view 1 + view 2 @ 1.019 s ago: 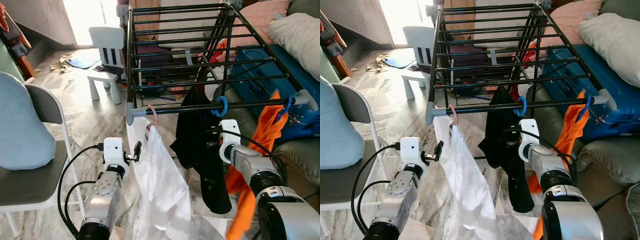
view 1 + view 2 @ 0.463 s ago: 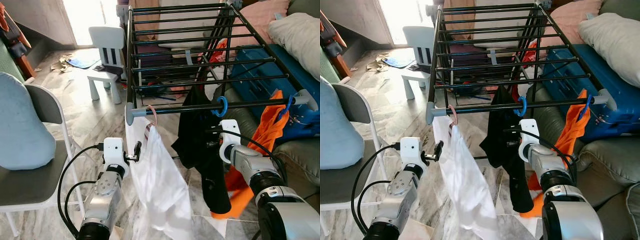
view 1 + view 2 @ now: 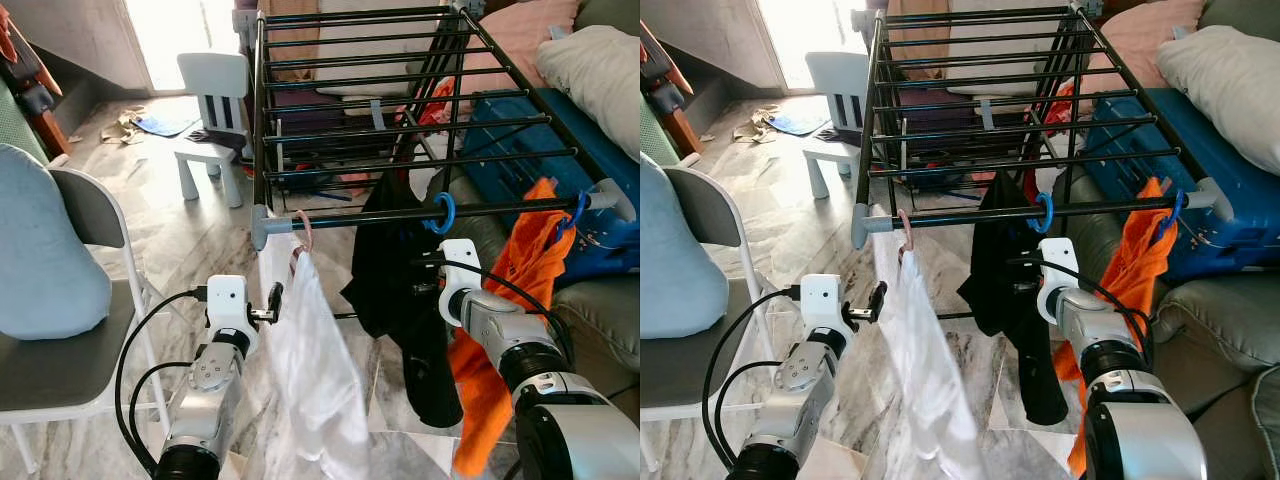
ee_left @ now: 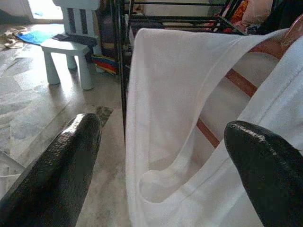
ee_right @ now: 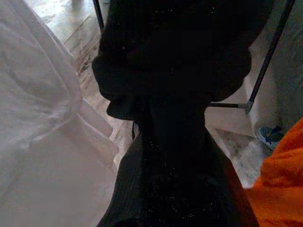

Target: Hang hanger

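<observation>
While hanger (image 3: 303, 238) hangs on rack (image 3: 400, 215) | left claw (image 4: 156, 156) released (beside shirt (image 3: 315, 370)) — right unclear

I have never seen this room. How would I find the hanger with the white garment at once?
Find the black drying rack in the middle of the room and follow its nearest rail to its left end. There a pink hanger carries a white garment. The neighbouring black garment and orange garment hang from blue hooks.
</observation>
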`<state>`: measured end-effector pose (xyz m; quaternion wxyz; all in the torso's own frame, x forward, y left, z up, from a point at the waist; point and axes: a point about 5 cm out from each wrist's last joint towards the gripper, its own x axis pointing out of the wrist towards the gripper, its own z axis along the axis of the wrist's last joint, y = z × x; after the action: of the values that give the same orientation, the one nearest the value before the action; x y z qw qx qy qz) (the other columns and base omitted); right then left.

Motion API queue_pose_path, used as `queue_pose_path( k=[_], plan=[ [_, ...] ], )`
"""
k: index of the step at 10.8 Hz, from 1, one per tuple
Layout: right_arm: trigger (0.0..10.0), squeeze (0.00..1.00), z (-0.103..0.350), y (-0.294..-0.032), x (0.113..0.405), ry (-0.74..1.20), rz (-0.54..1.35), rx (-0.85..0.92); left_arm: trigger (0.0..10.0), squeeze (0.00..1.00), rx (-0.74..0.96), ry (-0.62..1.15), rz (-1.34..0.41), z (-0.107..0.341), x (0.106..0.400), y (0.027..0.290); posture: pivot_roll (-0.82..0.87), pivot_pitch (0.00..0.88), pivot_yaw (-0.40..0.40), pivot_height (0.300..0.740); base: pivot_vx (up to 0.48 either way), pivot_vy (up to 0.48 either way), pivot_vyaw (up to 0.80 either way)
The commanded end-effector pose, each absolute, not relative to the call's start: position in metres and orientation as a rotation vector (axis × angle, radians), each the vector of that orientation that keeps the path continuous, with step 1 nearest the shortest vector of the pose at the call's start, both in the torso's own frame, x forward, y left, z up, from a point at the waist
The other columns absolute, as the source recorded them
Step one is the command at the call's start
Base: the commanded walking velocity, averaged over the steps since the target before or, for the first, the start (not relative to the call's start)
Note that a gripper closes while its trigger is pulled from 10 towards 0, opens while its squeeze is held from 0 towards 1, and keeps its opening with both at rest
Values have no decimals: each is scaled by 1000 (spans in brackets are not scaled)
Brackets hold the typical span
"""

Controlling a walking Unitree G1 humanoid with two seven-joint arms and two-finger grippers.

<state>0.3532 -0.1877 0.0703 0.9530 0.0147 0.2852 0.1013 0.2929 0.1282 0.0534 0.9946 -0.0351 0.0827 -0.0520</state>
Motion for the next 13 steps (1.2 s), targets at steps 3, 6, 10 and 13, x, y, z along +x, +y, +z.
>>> queue_pose_path(
  k=[3, 6, 10, 13],
  plan=[
    [10000, 0, 78, -194, 359, 515, 175, -80, 10000, 0, -71, 195, -91, 52, 296, 124, -157, 0, 27, 740, 0, 0, 0],
    [10000, 0, 78, -194, 359, 515, 175, -80, 10000, 0, -71, 195, -91, 52, 296, 124, -157, 0, 27, 740, 0, 0, 0],
    [10000, 0, 81, -194, 360, 498, 179, -43, 10000, 0, -77, 199, -88, 51, 296, 122, -162, 0, 23, 740, 0, 0, 0],
    [10000, 1000, 81, -194, 360, 478, 180, -11, 10000, 0, -76, 200, -84, 51, 296, 123, -162, 0, 24, 740, 0, 0, 0]
  ],
)
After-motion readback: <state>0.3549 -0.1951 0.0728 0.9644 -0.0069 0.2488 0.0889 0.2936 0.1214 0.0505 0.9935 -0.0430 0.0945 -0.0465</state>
